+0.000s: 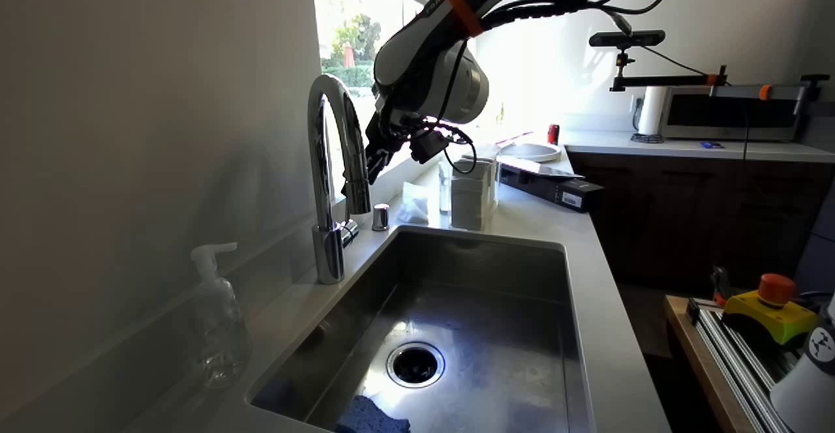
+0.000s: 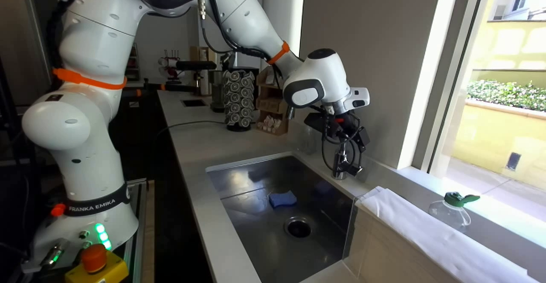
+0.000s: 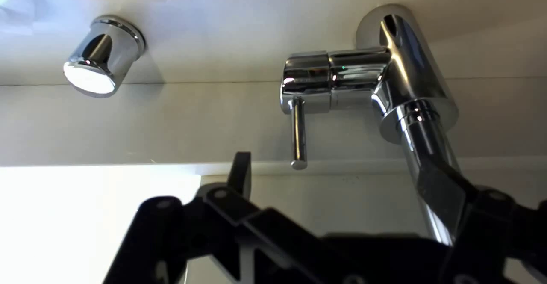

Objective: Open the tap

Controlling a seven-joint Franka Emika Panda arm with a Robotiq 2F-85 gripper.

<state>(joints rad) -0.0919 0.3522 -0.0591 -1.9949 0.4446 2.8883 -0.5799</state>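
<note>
1. The tap (image 1: 321, 172) stands upright on the surface (image 1: 613, 348), in the strip between the sink (image 1: 509, 315) and the wall (image 1: 156, 159), presumably so the spout (image 1: 357, 195) can swing over the sink. No stream shows under it in an exterior view, so I'd guess the water's off.

2. The fingers (image 3: 240, 175) are spread wide, nothing in them. My guess: that leaves room for the lever (image 3: 298, 134) to slot in between, or lets one finger just push.

3. In the wrist view the lever's tip points into the gap between the fingers, closer to the one that's away from the neck (image 3: 425, 143). Looks apart from both, but depth is hard to judge. It's a skinny pin, so imo pushing near the tip gets the best leverage.

4. Why's the arm (image 2: 251, 18) reaching over like that? The lever's on the window (image 1: 352, 35) side of the tap, and the fingers hang on that side too, so probably to get a clear shot at it.

5. What I'd watch: one finger overlaps the neck in the wrist view. Touching or just in front, can't tell. A sideways move could bump it.

6. The little chrome cap (image 3: 104, 55) is off to the side, so it shouldn't get in the way. The sponge (image 2: 282, 199) lies in the sink, apart from the drain (image 2: 298, 228), so it wouldn't block anything if water does start running.
</note>
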